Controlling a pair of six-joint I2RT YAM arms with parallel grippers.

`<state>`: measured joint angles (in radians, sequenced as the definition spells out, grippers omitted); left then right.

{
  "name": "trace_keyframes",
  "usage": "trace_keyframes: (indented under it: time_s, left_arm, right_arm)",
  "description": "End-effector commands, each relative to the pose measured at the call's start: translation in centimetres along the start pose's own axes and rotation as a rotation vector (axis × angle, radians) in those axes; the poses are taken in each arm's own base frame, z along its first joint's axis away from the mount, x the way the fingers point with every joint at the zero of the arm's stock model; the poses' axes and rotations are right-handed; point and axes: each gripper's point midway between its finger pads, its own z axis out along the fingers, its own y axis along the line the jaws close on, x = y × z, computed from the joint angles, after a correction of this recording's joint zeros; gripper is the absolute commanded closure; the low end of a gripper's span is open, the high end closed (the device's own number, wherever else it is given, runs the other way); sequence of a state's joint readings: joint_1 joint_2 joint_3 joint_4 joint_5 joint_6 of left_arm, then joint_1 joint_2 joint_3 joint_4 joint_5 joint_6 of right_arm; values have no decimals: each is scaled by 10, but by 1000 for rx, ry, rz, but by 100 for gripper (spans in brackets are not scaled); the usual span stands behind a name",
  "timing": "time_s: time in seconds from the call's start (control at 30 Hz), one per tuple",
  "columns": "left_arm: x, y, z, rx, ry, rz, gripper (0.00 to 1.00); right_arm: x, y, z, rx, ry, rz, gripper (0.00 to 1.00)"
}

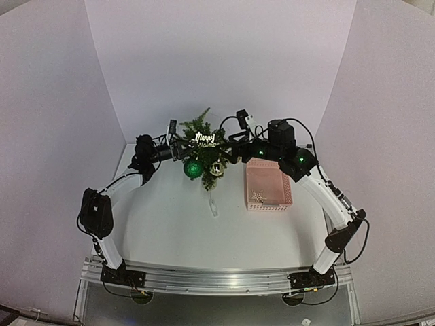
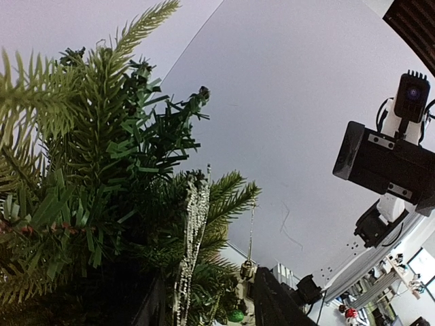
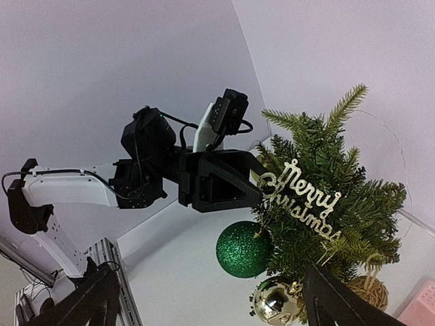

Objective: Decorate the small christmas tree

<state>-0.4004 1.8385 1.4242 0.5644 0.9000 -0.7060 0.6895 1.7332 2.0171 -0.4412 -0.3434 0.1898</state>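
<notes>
Obstacles, seen from above: I find the tree [image 1: 204,146] hemmed in at the far middle of the desk [image 1: 163,231]. The left tool [image 1: 182,148] is pushed into its left branches, and the right tool [image 1: 230,149] stands just beside its right flank. The near face is crowded by a sign [image 1: 204,139], a green ball [image 1: 194,168] and a gold ball [image 1: 216,168]. A pink basket [image 1: 268,187] blocks the right, under the right arm. A small white piece [image 1: 213,204] lies just in front. Open passage: I see air above the treetop and broad near and left desk.
</notes>
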Motion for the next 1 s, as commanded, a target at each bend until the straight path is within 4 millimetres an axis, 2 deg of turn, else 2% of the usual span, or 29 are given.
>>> trace_keyframes:
  time_s: [0.0,0.3,0.67,0.77,0.87,0.97]
  left_arm:
    - [-15,-21,-6,33,-5,43,49]
    - [-27,-40,-18,46,-2,65,36]
    - [-38,-47,-23,31,-14,100,30]
    - [-44,-51,-30,19,-15,121,26]
    - [-52,-59,-41,2,-20,157,23]
    - [-66,-68,-55,-16,-36,193,21]
  right_arm:
    - [-17,11,-11,-37,-51,-9,9]
    - [-16,6,-12,-8,-55,-6,8]
    - [-17,5,-16,6,-61,3,8]
    - [-19,-11,-22,88,-79,41,8]
    - [-15,-45,-35,206,-94,128,8]
    - [-8,-82,-56,347,-111,215,8]
